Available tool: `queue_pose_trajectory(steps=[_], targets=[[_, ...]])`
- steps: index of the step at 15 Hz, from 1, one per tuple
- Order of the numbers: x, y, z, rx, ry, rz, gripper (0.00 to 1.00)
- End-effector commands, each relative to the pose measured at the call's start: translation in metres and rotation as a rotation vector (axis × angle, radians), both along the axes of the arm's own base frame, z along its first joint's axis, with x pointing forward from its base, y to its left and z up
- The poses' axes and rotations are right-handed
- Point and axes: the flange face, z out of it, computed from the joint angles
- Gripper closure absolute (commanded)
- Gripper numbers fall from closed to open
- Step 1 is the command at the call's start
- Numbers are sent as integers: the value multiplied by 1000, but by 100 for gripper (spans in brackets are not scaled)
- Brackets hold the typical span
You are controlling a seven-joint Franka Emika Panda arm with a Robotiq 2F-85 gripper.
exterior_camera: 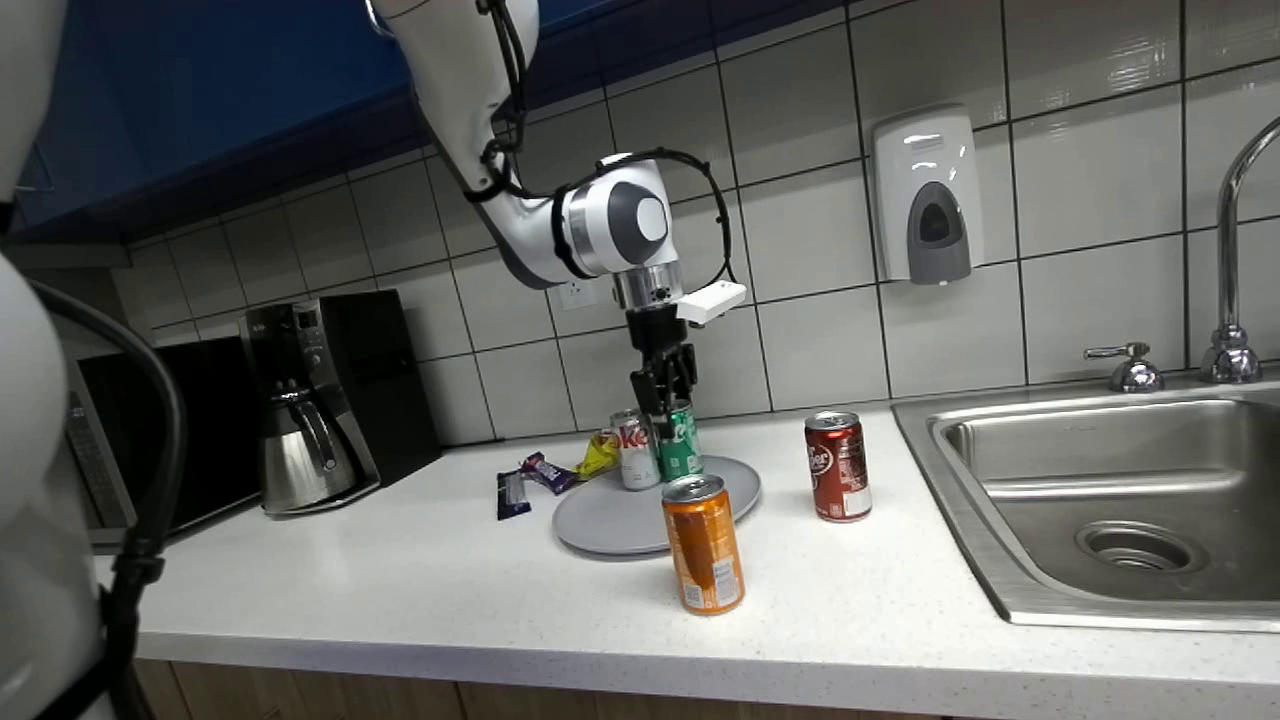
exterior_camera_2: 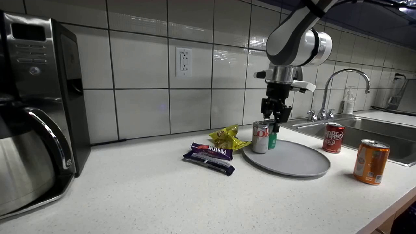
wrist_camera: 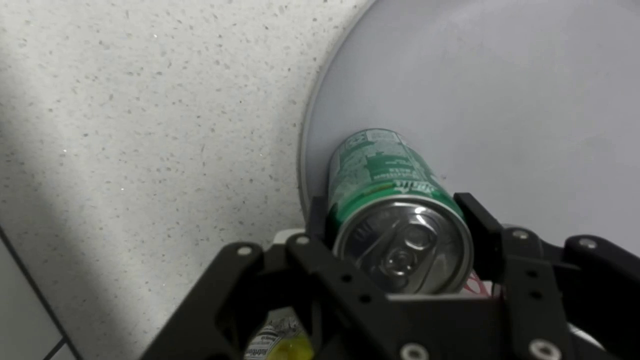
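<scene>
In the wrist view a green soda can (wrist_camera: 385, 160) sits between the two black fingers (wrist_camera: 480, 220) of my gripper (wrist_camera: 392, 212), which is shut on it near the top rim. The green can (exterior_camera: 684, 445) is upright over the grey plate (exterior_camera: 605, 525), its base seemingly resting there, in both exterior views. Right beside it a silver Diet Coke can (exterior_camera_2: 260, 139) stands on the plate and partly covers the green can (exterior_camera_2: 272, 139). In the wrist view the gripper's body hides most of the Diet Coke can.
An orange can (exterior_camera: 705, 550) and a red Dr Pepper can (exterior_camera: 838, 470) stand off the plate. A yellow snack bag (exterior_camera_2: 228, 138) and two wrapped bars (exterior_camera_2: 211, 151) (exterior_camera_2: 209, 163) lie beside it. The coffee maker (exterior_camera: 340, 400), sink (exterior_camera: 975, 540) and tiled wall (exterior_camera_2: 191, 107) surround the counter.
</scene>
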Motion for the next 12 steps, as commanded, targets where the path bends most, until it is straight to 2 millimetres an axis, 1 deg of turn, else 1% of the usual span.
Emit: queue_pose_trajectory(steps=[1, 2, 3, 4, 8, 12], targets=[[-11, -2, 8, 7, -18, 19, 30], [-11, -2, 8, 7, -18, 19, 10], [-12, -2, 8, 5, -19, 19, 3], [-12, -2, 8, 5, -19, 18, 0], [-13, -3, 10, 4, -28, 15, 0], [-16, -7, 20, 6, -59, 6, 0]])
